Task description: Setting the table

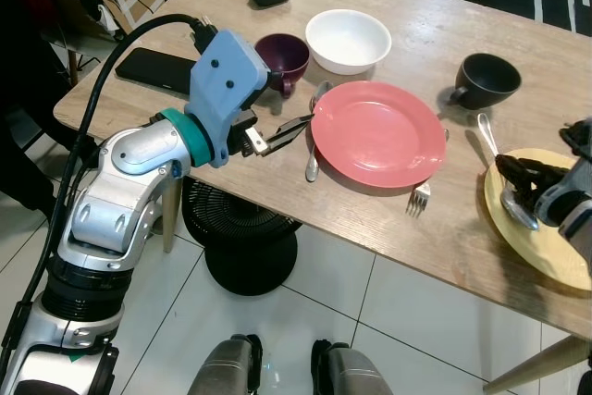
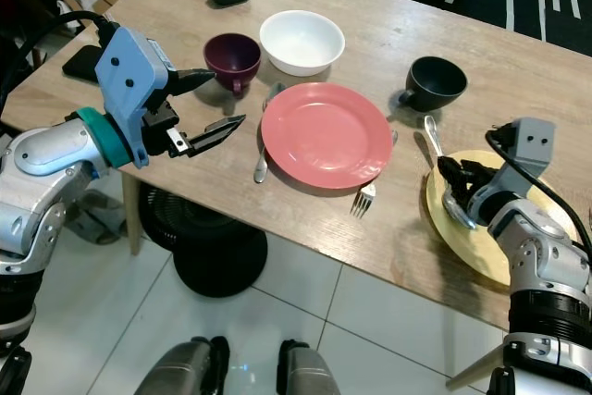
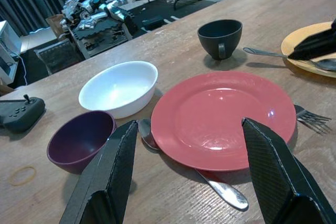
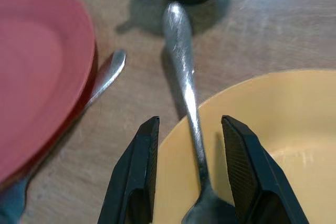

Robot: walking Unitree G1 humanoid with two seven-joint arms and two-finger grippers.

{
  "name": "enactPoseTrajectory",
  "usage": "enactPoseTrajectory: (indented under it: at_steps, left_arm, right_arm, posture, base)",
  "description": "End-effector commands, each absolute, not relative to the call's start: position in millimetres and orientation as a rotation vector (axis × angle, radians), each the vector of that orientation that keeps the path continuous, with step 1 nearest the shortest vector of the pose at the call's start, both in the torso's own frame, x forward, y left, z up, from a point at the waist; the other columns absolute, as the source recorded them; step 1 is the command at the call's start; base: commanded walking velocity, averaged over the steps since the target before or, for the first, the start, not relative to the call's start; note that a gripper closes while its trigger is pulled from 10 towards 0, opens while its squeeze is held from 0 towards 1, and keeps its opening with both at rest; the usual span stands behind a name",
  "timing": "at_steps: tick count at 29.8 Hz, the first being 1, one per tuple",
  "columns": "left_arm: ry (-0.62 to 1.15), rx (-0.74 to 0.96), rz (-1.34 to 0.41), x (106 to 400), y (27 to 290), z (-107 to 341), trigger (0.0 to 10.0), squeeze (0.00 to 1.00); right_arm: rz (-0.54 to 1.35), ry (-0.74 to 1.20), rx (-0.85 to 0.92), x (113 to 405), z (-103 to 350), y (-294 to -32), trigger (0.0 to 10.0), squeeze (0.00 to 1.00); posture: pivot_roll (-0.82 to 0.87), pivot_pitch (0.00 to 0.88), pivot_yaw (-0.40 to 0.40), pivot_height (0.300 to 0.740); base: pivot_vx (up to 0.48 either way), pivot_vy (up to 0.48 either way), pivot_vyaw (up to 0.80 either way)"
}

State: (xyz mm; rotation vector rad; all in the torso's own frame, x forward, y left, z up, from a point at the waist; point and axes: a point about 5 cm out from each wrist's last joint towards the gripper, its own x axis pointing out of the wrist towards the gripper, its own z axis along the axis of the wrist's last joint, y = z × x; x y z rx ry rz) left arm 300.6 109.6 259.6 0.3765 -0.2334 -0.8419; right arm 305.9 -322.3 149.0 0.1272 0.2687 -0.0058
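Right gripper sits low over the far-left rim of the yellow plate, fingers parted narrowly, one each side of a spoon. The spoon shaft runs straight down the gap between the fingers; cannot tell if the pads touch the metal. Spoon bowl end lies on the yellow plate under the gripper, handle sticks out over the rim onto the wooden table. Long axis runs from the plate toward the black cup, handle tip ending just beside the cup's base.

Left gripper hovers above the table at its left side, jaws spread wide, holding nothing, pointing toward the red plate. A second spoon lies beside the red plate's left rim, partly tucked under it, bowl end toward the purple cup. A fork pokes out from under the red plate's near-right edge, tines toward the table's near edge. White bowl stands behind the red plate, just beside the purple cup.
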Motion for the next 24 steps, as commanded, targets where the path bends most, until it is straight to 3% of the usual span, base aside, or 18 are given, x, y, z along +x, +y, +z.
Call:
enactPoseTrajectory:
  at_steps: [1,5,6,7,8,10,11,12,13,24]
  left_arm:
    - [-0.23,0.372,-0.863,297,105,258,10.0,0.0]
    - [-0.23,0.371,-0.861,297,105,258,10.0,0.0]
    - [-0.23,0.369,-0.859,296,105,257,10.0,0.0]
    - [-0.23,0.369,-0.859,296,105,257,10.0,0.0]
    - [-0.23,0.366,-0.857,296,105,257,10.0,0.0]
    - [-0.23,0.366,-0.857,296,105,257,10.0,0.0]
    - [-0.229,0.364,-0.855,296,105,257,10.0,0.0]
    - [-0.229,0.364,-0.855,296,105,257,10.0,0.0]
    - [-0.229,0.362,-0.855,296,105,256,10.0,0.0]
    - [-0.227,0.355,-0.854,297,102,255,10.0,0.0]
  right_arm:
    - [-0.027,0.315,0.105,303,139,-326,10.0,0.0]
    - [-0.029,0.33,0.097,303,138,-327,10.0,0.0]
    - [-0.038,0.348,0.09,303,135,-329,7.3,0.0]
    - [-0.038,0.348,0.09,303,135,-329,7.3,0.0]
    - [-0.052,0.367,0.085,302,133,-332,6.0,0.0]
    - [-0.052,0.367,0.085,302,133,-332,6.0,0.0]
    - [-0.07,0.381,0.083,301,130,-336,3.6,0.0]
    - [-0.07,0.381,0.083,301,130,-336,3.6,0.0]
    - [-0.083,0.387,0.083,300,129,-338,0.0,0.0]
    - [-0.095,0.335,0.101,303,137,-341,0.0,0.0]
  posture:
    - [0.09,0.084,0.018,0.74]
    - [0.1,0.083,0.016,0.74]
    - [0.1,0.079,0.013,0.74]
    - [0.1,0.079,0.013,0.74]
    - [0.1,0.077,0.012,0.74]
    - [0.1,0.077,0.012,0.74]
    - [0.1,0.075,0.012,0.74]
    - [0.1,0.075,0.012,0.74]
    - [0.1,0.074,0.013,0.74]
    - [0.09,0.073,0.014,0.74]
  base:
    - [0.0,0.0,0.0]
    - [0.0,0.0,0.0]
    - [0.0,0.0,0.0]
    - [0.0,0.0,0.0]
    - [0.0,0.0,0.0]
    - [0.0,0.0,0.0]
    - [0.0,0.0,0.0]
    - [0.0,0.0,0.0]
    - [0.0,0.0,0.0]
    - [0.0,0.0,0.0]
